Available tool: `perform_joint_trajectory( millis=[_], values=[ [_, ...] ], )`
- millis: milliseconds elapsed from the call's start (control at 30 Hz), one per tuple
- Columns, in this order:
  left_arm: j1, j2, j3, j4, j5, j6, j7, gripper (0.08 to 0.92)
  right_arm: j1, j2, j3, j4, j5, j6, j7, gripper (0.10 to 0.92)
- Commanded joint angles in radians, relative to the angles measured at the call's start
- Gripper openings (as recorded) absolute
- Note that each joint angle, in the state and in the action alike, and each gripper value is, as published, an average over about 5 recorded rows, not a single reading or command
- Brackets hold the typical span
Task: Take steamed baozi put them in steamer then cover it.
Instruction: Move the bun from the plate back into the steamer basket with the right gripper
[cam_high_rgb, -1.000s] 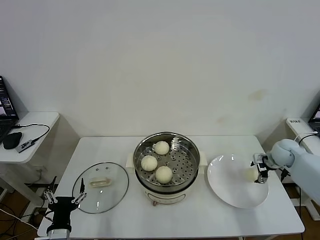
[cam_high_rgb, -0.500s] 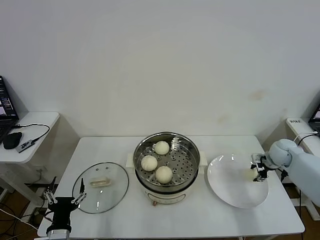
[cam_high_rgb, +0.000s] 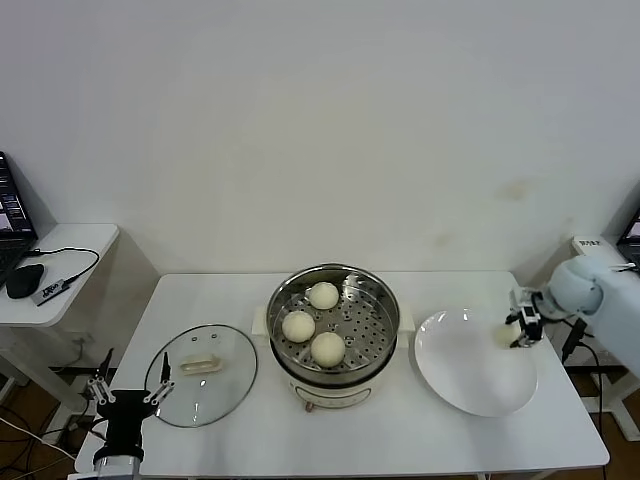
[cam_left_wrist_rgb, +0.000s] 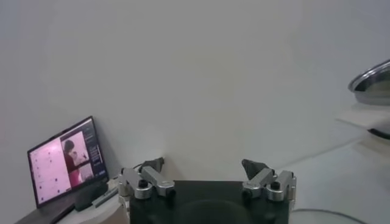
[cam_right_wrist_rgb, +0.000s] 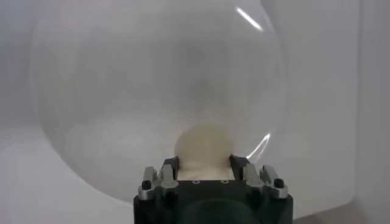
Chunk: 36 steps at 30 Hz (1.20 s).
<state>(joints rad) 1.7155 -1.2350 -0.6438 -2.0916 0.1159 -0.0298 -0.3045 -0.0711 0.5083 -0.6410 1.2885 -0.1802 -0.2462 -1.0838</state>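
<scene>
Last small round cream-white steamed bun (cam_high_rgb: 503, 335) sits between the fingers of the right tool (cam_high_rgb: 522, 330), closed on its sides, over the 3 o'clock rim of the flat white round plate (cam_high_rgb: 470, 375); right wrist view shows the bun (cam_right_wrist_rgb: 204, 149) seated between both pads. Judged light, soft, easily dented, skin smooth and perhaps a little tacky: hold across the widest part, gentle squeeze, no more.

Three more buns (cam_high_rgb: 323, 295) already lie on the perforated tray of the round shiny stainless-steel steamer pot (cam_high_rgb: 335, 320), worktop centre. Round glass lid (cam_high_rgb: 201, 373) lies flat at 9 o'clock of the pot, not yet used. Left tool (cam_high_rgb: 128, 398), spread wide and empty, hangs off the front-left corner of the white worktop (cam_high_rgb: 420, 430).

Against the earlier frames: right tool and bun have risen and drawn toward the plate's outer edge; bun looks clear of the plate now. Left arm, lid, pot unchanged.
</scene>
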Motion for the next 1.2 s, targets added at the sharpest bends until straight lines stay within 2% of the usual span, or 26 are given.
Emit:
perform_joint_trajectory(
  millis=[33,333,700,833,1200],
  values=[
    [-0.005,0.005,0.004,-0.002,0.000,0.001,0.001,0.823,0.406,-0.065,-0.272,0.223,0.249,-0.081,-0.011,0.535],
    [-0.022,0.012,0.010,0.004,0.000,0.003,0.002,0.823,0.786,0.086,-0.565,0.326,0.500,-0.192,0.041,0.543],
    [-0.031,0.009,0.005,0.014,0.000,0.002,0.001,0.823,0.731,0.299,-0.604,0.359,0.728,-0.349,0.177,0.548],
    [-0.033,0.001,0.001,0.024,0.000,0.000,0.000,0.823,0.656,0.336,-0.590,0.345,0.737,-0.390,0.225,0.551],
    [-0.028,-0.009,-0.004,0.031,0.001,-0.001,-0.001,0.823,0.474,0.404,-0.572,0.255,0.648,-0.468,0.303,0.559]
  ],
)
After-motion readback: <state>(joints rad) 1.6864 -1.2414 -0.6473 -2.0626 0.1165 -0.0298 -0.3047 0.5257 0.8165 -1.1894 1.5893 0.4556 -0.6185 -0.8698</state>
